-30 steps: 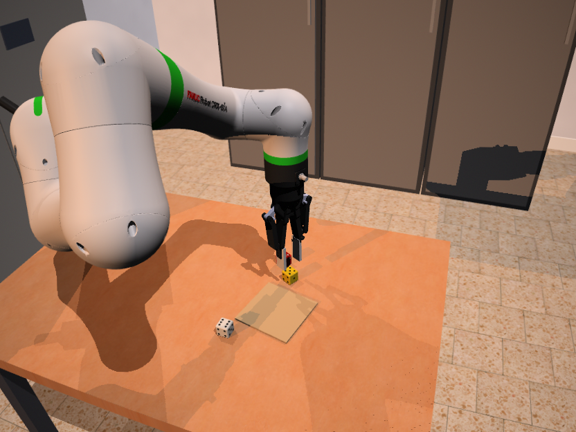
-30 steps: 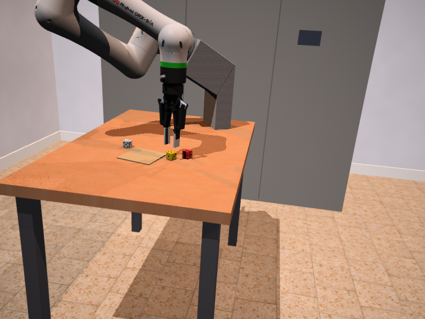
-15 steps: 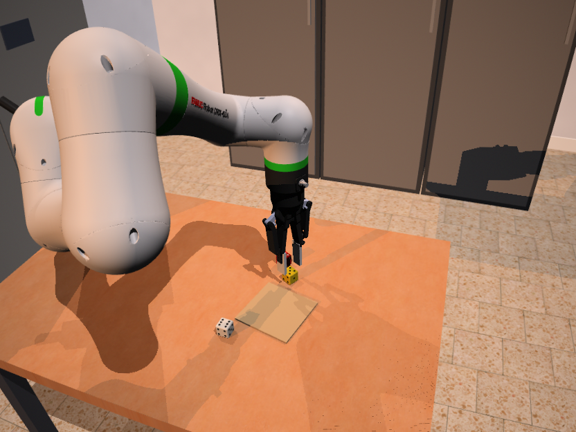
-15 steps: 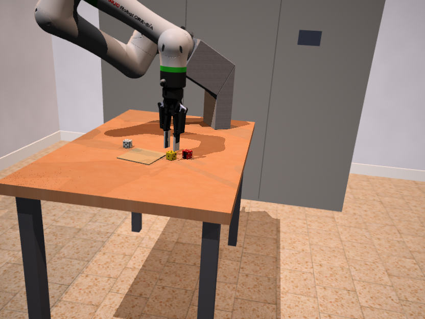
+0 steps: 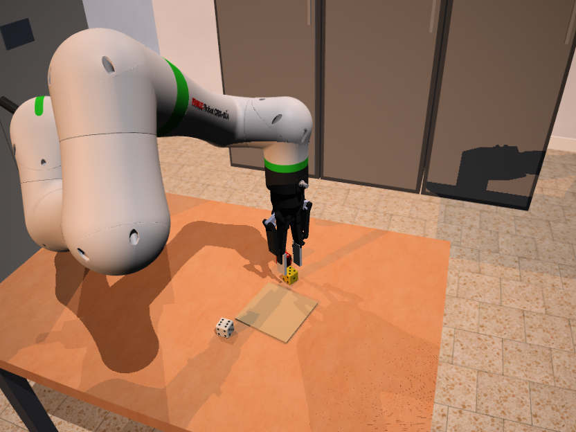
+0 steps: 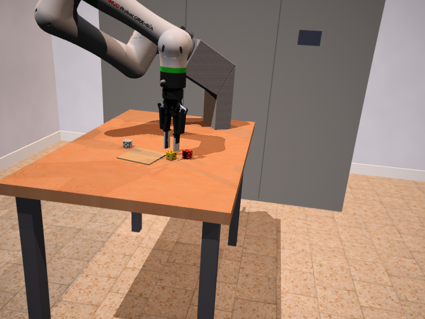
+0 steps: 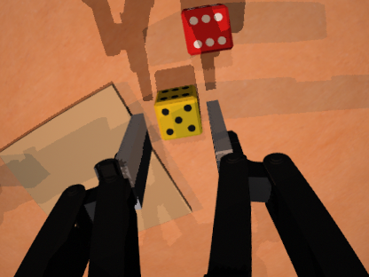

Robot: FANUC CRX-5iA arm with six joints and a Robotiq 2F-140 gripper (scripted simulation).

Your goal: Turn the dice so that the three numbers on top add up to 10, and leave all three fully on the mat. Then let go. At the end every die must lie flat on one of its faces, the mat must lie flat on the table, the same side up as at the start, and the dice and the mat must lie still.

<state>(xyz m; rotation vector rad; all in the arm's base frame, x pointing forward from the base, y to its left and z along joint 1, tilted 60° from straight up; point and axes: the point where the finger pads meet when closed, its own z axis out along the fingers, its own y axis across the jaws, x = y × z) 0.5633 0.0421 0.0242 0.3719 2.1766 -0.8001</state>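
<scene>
The tan mat lies flat on the table, with no die on it. The yellow die sits on the table just off the mat's far corner, five up. The red die lies a little beyond it, six up. The white die rests on the table off the mat's opposite side. My gripper points straight down, right over the yellow die. Its fingers are apart, a bit wider than the die, with the tips just above it. Nothing is between them.
A grey angled block stands at the table's back edge behind the arm. Cabinets stand behind the table. The mat also shows in the wrist view, left of the fingers.
</scene>
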